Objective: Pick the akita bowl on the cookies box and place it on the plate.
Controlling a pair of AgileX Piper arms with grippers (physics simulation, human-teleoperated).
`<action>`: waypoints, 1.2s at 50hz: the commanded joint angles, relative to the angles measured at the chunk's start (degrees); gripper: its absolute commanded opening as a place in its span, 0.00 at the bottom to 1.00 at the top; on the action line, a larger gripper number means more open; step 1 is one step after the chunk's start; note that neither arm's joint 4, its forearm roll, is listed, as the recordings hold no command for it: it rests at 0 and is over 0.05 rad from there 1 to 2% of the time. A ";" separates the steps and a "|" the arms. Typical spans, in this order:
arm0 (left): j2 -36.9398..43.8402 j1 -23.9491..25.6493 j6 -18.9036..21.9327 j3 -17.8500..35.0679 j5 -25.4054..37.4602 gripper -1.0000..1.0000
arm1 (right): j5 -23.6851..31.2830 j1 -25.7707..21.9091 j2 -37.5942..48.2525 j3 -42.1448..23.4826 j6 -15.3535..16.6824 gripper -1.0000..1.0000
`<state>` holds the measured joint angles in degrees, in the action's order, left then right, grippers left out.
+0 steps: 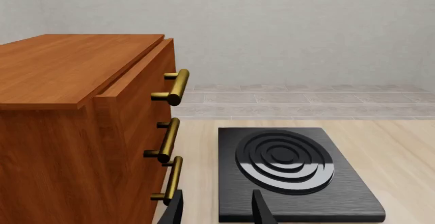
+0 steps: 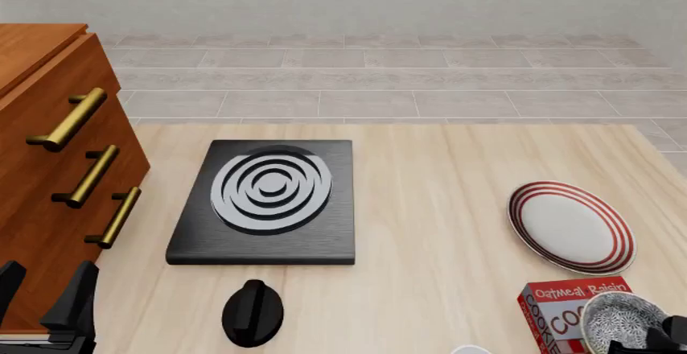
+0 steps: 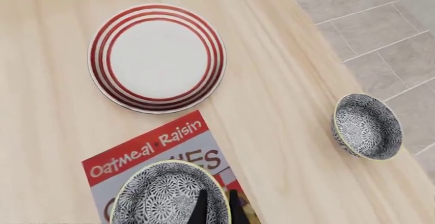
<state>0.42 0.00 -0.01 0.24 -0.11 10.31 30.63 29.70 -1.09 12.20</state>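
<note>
The akita bowl (image 3: pixel 170 193) sits on the cookies box (image 3: pixel 146 152), so the lift is not yet done and the plate (image 3: pixel 158 57) is bare. The right gripper (image 3: pixel 217 206) is over the right side of the bowl, with its two fingertips close together, one inside the rim; I judge the jaws narrow and near to a pinch on the rim, but whether they already touch it I cannot tell.

The plate lies just beyond the box on the tabletop (image 3: pixel 272 107), with open wood between them, so the way looks short and free. A second speckled bowl (image 3: pixel 367 126) stands at the tabletop's right edge, well apart from this path. The box itself is near the front edge.

The left gripper (image 1: pixel 216 208) hangs with wide jaws near the stove burner (image 1: pixel 286 160) and the wooden cabinet (image 1: pixel 61 122).
</note>
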 commanded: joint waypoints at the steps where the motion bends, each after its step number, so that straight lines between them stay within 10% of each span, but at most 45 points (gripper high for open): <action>1: 0.00 0.00 0.00 0.00 0.00 1.00 | 3.65 -0.56 -3.58 1.06 0.20 0.00; 30: 0.00 0.00 0.00 0.00 0.00 1.00 | 26.73 -5.16 -19.28 -14.64 -3.63 0.00; 44: -0.01 0.00 0.01 0.00 0.00 1.00 | 27.65 -7.41 -17.03 -21.20 -5.82 0.00; 60: 0.00 -0.01 0.01 0.00 0.00 1.00 | 21.81 -13.53 -9.84 -23.69 -15.52 0.00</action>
<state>0.42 0.00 -0.01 0.25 -0.11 34.60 20.75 16.90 -22.91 1.60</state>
